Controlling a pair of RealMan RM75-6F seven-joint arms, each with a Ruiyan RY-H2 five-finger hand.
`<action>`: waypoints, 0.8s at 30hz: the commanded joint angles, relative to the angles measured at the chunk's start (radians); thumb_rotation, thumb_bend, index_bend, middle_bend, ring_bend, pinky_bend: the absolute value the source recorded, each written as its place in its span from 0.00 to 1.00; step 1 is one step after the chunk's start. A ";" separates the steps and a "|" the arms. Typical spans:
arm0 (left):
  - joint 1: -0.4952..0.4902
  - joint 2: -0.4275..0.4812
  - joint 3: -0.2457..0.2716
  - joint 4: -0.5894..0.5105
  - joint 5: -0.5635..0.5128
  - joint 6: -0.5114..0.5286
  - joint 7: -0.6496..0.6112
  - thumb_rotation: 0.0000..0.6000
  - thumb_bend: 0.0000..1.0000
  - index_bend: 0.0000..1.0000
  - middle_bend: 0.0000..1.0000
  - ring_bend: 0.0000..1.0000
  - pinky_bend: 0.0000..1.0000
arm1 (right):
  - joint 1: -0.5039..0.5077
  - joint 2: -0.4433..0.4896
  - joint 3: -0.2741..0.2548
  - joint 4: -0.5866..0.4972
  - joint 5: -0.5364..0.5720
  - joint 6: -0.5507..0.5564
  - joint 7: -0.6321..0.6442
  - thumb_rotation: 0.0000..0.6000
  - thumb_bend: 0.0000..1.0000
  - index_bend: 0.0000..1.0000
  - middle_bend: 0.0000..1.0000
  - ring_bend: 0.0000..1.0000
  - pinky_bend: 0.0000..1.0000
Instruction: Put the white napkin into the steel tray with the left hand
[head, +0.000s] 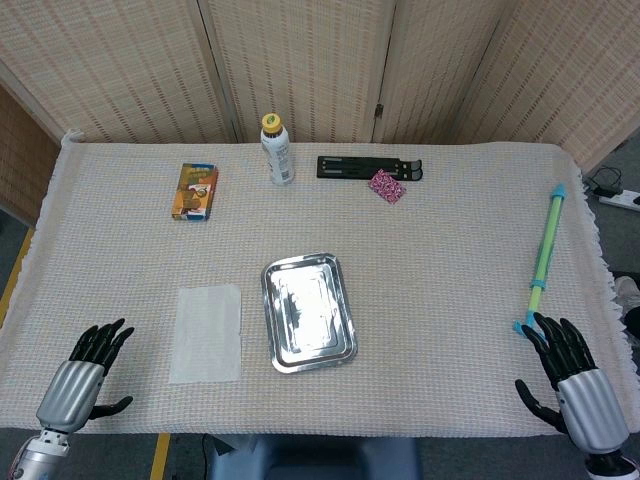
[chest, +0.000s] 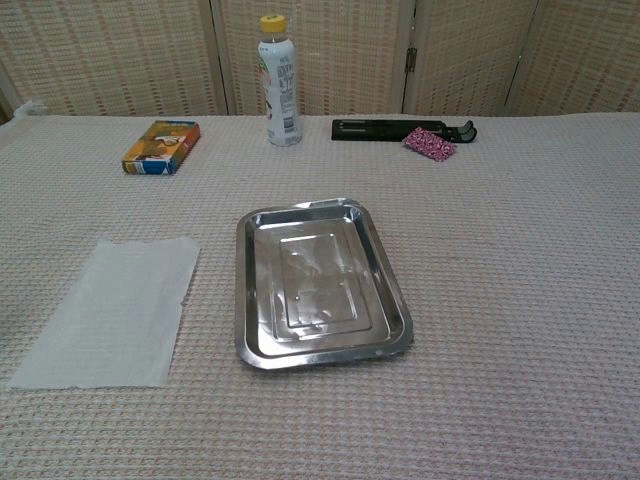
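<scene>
Black fingers fanned apart and holding nothing, the left robot hand (head: 92, 362) hovers above the near left edge of the tabletop (head: 450, 300); its silver wrist casing shows only in the head view. The white napkin (head: 206, 333) lies just to the right of it and slightly ahead, flat on the cloth, its long axis running away from the robot. The right robot hand (head: 565, 365), also spread and empty, hovers above the near right edge, well apart from the napkin, so the left is plainly the nearer.

The steel tray (head: 276, 281) lies just beside the napkin on its inner side, not touching it, its long axis roughly parallel. A short sideways carry is probably all the move needs.

The napkin looks thin, limp and faintly crinkled, likely to need a pinch at an edge. The tray is a polished, rounded rectangle with a raised rim and stepped floor. The tabletop covering is a pale waffle-weave fabric, which may snag light paper.
</scene>
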 joint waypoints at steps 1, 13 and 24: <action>0.000 0.000 0.000 0.001 -0.002 -0.002 0.000 1.00 0.14 0.07 0.01 0.00 0.00 | -0.001 0.000 0.000 0.000 0.000 0.002 0.000 1.00 0.41 0.00 0.00 0.00 0.00; -0.006 -0.006 0.004 0.003 0.007 -0.013 0.003 1.00 0.14 0.07 0.01 0.00 0.00 | -0.005 0.002 -0.001 0.004 -0.001 0.009 0.004 1.00 0.41 0.00 0.00 0.00 0.00; -0.007 -0.017 0.030 -0.013 0.029 -0.031 0.030 1.00 0.14 0.08 0.09 0.07 0.19 | -0.005 0.000 -0.001 0.004 -0.002 0.009 0.002 1.00 0.41 0.00 0.00 0.00 0.00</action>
